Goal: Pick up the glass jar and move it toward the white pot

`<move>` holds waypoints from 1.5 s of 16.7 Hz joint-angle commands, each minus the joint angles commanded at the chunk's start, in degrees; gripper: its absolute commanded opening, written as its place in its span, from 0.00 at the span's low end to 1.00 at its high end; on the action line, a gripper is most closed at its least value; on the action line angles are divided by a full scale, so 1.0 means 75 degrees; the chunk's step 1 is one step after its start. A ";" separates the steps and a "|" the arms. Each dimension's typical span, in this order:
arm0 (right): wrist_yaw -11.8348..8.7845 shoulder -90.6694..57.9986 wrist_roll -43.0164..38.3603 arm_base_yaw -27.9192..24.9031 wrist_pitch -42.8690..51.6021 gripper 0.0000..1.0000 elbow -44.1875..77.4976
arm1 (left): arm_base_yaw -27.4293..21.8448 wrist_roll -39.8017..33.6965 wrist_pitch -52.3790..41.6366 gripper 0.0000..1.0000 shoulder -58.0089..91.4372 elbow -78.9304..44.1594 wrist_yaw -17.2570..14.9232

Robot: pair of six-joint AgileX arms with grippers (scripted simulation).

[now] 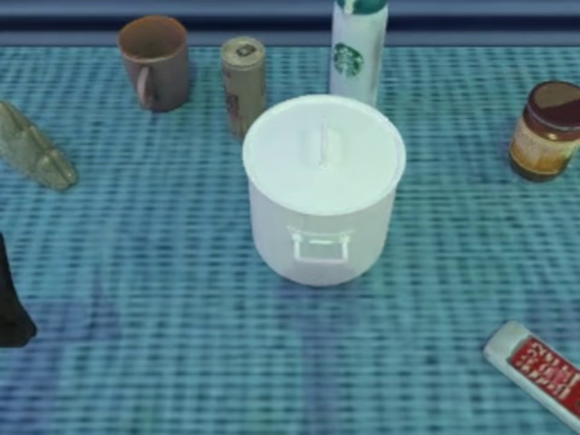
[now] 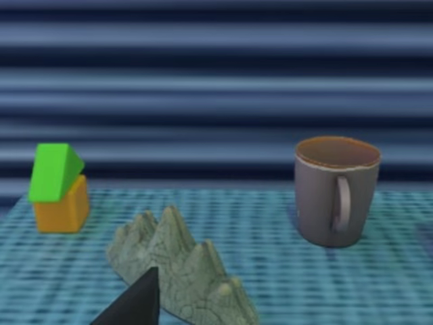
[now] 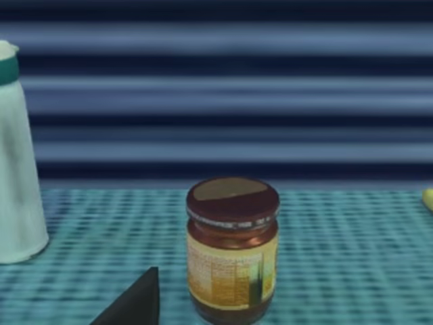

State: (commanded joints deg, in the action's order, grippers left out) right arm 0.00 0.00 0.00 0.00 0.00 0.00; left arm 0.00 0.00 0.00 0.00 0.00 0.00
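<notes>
Top view: glass jar (image 1: 546,130) upright at the table's right edge, well apart from the white pot (image 1: 323,188) at centre; left arm parked at the left edge, right arm not in this view. Left wrist view: only a dark tip of the left gripper (image 2: 139,302); spread or pressed together, cannot tell. Right wrist view: jar straight ahead, untouched, the right gripper (image 3: 139,302) likewise unreadable. Risk: an off-centre closure on the lid could tip the jar.
</notes>
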 joint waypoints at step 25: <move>-0.0160 -1.3507 0.1445 -0.0138 0.7814 1.00 1.2937 | 0.0000 0.0000 0.0000 1.00 0.0000 0.0000 0.0000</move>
State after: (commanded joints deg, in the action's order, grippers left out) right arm -1.20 -101.30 10.84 -1.04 58.61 97.03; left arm 0.00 0.00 0.00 0.00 0.00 0.00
